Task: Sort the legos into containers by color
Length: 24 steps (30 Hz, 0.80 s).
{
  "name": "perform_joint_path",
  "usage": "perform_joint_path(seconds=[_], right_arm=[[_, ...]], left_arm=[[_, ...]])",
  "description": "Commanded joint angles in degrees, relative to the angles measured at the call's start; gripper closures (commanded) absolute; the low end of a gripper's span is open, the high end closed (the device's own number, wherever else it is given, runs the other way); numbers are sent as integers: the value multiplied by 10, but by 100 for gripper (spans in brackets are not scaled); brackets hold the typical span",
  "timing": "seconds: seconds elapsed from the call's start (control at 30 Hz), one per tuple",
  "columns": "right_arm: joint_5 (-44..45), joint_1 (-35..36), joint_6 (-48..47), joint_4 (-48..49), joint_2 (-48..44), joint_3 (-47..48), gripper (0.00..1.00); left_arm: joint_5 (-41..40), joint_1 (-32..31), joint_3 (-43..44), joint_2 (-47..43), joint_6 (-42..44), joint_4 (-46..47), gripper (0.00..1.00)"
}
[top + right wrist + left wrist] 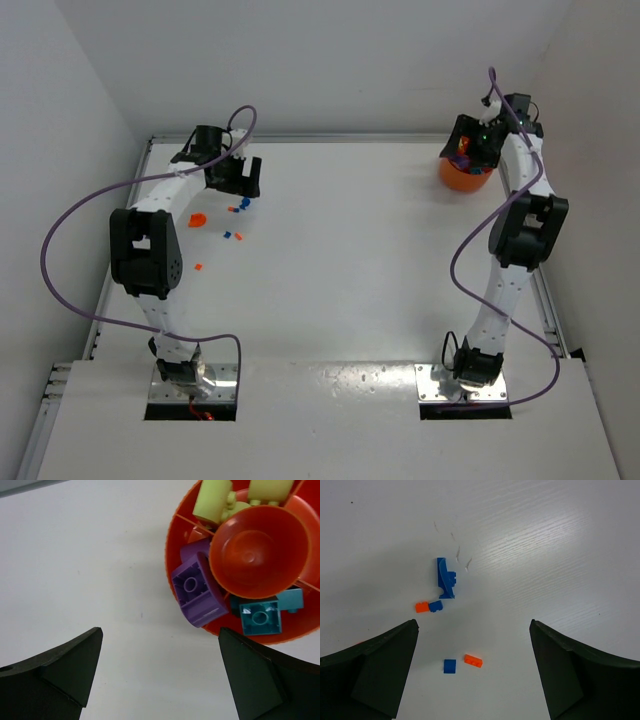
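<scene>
Plastic-slick and light, the lower-centre blue brick [450, 666] likely needs a flat-side pinch; left gripper [474, 625] and right gripper [160, 630] gape wide.

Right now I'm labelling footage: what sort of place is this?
Likely a robotics lab cell: left arm and right arm bolted to a white table, white walls, loose legos and an orange bowl.

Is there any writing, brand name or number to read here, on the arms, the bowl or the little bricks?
No text can be read in any view.
Left arm, right arm: no label or number shows.
Orange bowl, purple brick inside it: no lettering.
Blue brick, orange brick on the table: plain; stud marks, if any, are too small to tell.
</scene>
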Motion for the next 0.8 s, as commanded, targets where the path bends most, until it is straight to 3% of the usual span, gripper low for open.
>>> perform_joint_path(seconds=[0.0,0.47,0.63,0.77], right_arm=[[55,-7,-1,18,-48,0,1],[109,-12,-39,72,-10,42,1],[132,-12,-26,173,-34,-31,1],[147,-12,-15,175,-20,-31,1]], left_arm=[[8,-4,4,-8,-6,10,0],[14,-4,-12,-24,-6,16,0],[3,-4,-17,-30,-6,16,0],[3,-4,-17,-30,-6,16,0]])
